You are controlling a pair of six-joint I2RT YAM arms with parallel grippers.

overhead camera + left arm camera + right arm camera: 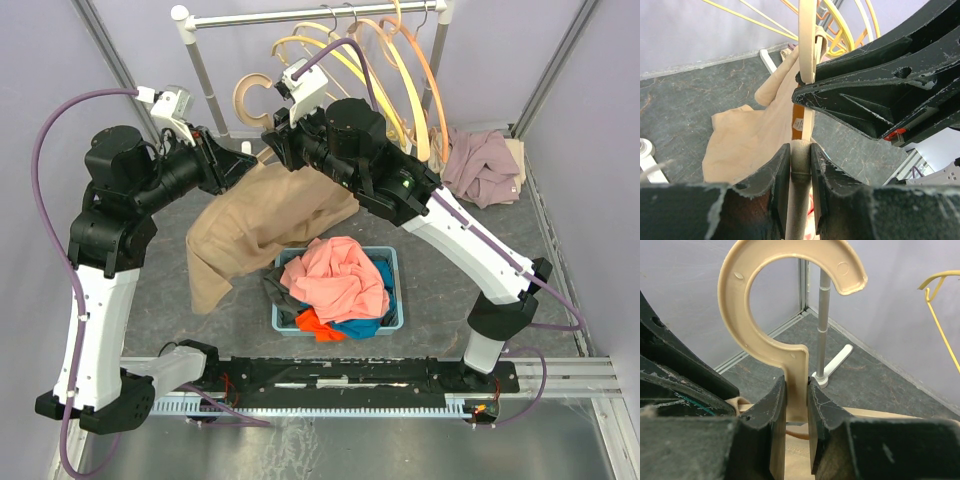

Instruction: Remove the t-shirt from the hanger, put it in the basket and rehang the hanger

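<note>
A tan t-shirt (262, 218) hangs from a beige plastic hanger (250, 95) held in the air between the two arms, above the floor mat. My right gripper (796, 385) is shut on the flat neck of the hanger (732, 305), just under its hook. In the left wrist view my left gripper (801, 150) has a rolled fold of the t-shirt (745, 145) between its jaws, and the cloth touches both jaws. The hanger (807, 45) rises straight ahead of the left gripper, with the right gripper's black body across it.
A blue basket (398, 300) holding orange, blue and dark clothes stands below the shirt. Behind, a white rack rail (310, 14) carries several empty yellow and orange hangers (400, 70). A mauve heap of clothes (485, 165) lies at the back right. The rack post (824, 325) stands close behind the hanger.
</note>
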